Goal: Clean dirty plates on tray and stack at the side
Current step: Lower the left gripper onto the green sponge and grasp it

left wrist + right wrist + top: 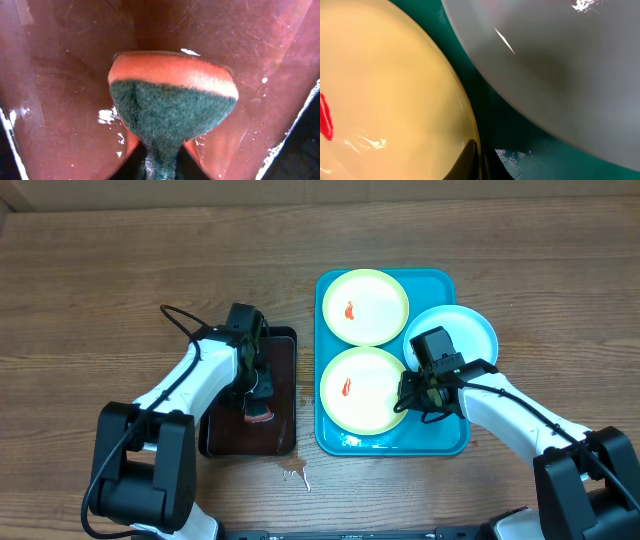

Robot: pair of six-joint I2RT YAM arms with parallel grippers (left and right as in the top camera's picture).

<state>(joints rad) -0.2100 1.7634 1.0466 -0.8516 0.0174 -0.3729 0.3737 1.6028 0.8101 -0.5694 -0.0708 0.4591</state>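
Turquoise tray (pixel 440 438) is carrying all three plates on the wooden bench (pixel 100 280).
Left gripper (pixel 258 402) is pinching a green-and-orange sponge (pixel 170 100) in the wet black tray (pixel 285 430). Right gripper (pixel 412 392) is sitting at the right rim of the near yellow-green plate (pixel 355 395), and I cannot tell whether it is gripping. Farther back are lying the far yellow-green plate (pixel 375 305) and the pale blue plate (pixel 465 330), which is overhanging the rim.

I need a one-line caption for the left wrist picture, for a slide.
Left gripper pinches an orange-and-green sponge over the wet brown inside of the black tray.
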